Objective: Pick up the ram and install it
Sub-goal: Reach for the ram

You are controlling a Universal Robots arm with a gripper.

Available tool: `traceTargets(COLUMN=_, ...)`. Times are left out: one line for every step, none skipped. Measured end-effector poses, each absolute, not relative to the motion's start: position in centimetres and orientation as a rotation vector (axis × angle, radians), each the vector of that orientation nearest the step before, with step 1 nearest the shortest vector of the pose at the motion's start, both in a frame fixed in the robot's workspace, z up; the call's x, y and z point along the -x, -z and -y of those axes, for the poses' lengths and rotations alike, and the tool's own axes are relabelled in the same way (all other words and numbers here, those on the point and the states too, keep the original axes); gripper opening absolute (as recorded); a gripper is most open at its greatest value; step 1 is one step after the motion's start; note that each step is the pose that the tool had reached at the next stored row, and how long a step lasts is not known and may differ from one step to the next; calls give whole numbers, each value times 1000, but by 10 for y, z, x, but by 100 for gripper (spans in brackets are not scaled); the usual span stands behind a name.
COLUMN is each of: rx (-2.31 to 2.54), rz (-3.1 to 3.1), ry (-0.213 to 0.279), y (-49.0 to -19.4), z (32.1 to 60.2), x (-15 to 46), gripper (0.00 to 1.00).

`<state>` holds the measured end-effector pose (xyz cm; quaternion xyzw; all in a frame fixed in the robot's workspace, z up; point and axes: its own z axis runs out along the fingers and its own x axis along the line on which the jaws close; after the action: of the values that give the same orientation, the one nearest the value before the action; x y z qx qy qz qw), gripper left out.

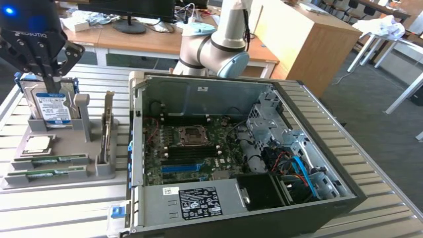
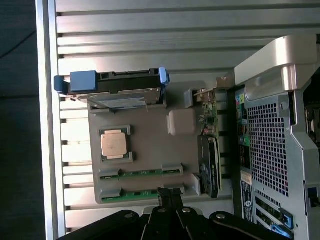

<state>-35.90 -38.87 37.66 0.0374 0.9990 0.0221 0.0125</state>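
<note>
Two green ram sticks [image 1: 48,159] [image 1: 45,173] lie side by side in slots at the near edge of a grey holder tray [image 1: 63,182]. The wrist view looks down on them as two thin green strips [image 2: 140,173] [image 2: 134,194]. My gripper [image 1: 51,78] hangs well above the tray, in front of the upright hard drive [image 1: 54,106], fingers shut together and holding nothing. In the wrist view its closed fingertips [image 2: 167,192] sit over the end of the nearer ram stick. The open computer case [image 1: 343,171] with its motherboard [image 1: 188,151] lies to the exterior view's right.
The tray also holds a square silver processor [image 1: 37,145] [image 2: 115,145] and an upright expansion card [image 1: 108,124] [image 2: 210,167]. The case wall [image 1: 135,129] stands close beside the tray. Everything rests on a slatted metal table [image 1: 59,213]. Desks and the arm's base [image 1: 215,49] are behind.
</note>
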Motion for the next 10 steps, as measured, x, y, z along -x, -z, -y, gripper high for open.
traceTargets(rx=-117, rz=-3114, ry=-69, y=-377, z=389, x=359, gripper=10)
traceTargets(rx=-116, rz=-3114, ry=-69, y=-377, z=389, x=359, gripper=10)
traceTargets(rx=-117, rz=-3114, ry=-69, y=-377, z=389, x=359, gripper=10)
traceTargets(rx=-117, rz=-3114, ry=-69, y=-377, z=390, x=359, gripper=10)
traceTargets(rx=-117, rz=-3114, ry=-69, y=-377, z=390, x=359, gripper=10)
traceTargets(rx=-117, rz=-3114, ry=-69, y=-377, z=390, x=359, gripper=10)
traceTargets(rx=-117, rz=-3114, ry=-69, y=-377, z=391, x=359, gripper=10)
traceTargets(rx=-117, rz=-3114, ry=-69, y=-377, z=391, x=359, gripper=10)
traceTargets(rx=-116, rz=-3114, ry=-69, y=-377, z=392, x=359, gripper=10)
traceTargets(rx=-117, rz=-3114, ry=-69, y=-377, z=392, x=359, gripper=10)
